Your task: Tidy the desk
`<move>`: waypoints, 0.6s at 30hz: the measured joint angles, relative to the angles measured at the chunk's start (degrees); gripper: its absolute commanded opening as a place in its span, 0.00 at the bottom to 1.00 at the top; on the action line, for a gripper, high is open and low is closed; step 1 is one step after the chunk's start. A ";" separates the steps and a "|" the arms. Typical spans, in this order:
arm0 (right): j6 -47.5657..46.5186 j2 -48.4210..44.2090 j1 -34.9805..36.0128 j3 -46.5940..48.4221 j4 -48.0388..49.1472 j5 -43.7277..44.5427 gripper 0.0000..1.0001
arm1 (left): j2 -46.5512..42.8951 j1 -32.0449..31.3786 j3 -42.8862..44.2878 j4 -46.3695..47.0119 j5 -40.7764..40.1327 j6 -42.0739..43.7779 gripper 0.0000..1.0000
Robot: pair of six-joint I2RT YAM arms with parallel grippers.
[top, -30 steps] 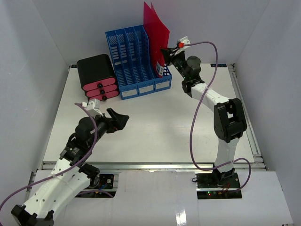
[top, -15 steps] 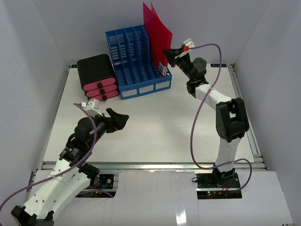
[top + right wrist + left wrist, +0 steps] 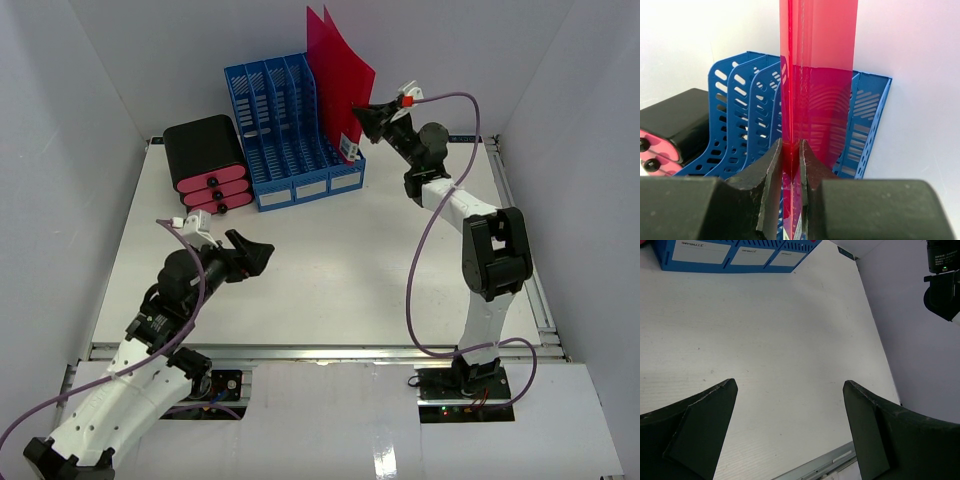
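The desk point(image 3: 330, 270) lies under both arms. At near left, the left gripper point(image 3: 256, 251) hovers above it with its jaws spread wide. At far left a black drawer unit point(image 3: 203, 148) sits just beside a blue file rack point(image 3: 285, 120). At the rack's right end, the right gripper point(image 3: 362, 112) pinches an upright red folder point(image 3: 338, 70).

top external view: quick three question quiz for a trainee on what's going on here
1. True or false: the left gripper is shut on the red folder.
2. Where in the blue file rack does the red folder stand? A left end, B middle, C right end.
3. How many pink drawers show on the black drawer unit?
Key: 1 false, the right gripper pinches it and the left gripper is open; 2 C; 3 three.
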 measured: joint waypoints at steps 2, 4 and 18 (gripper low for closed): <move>0.43 -0.30 -0.44 0.00 -0.39 -1.27 0.08 | 0.48 0.00 0.00 0.06 0.12 0.00 0.98; 0.85 -0.76 -0.99 0.00 -1.20 -2.42 0.08 | 0.92 0.00 0.00 0.23 0.23 0.00 0.98; 3.69 -7.49 -4.80 0.00 -6.19 -6.86 0.08 | 1.54 0.00 0.06 1.98 1.42 0.41 0.98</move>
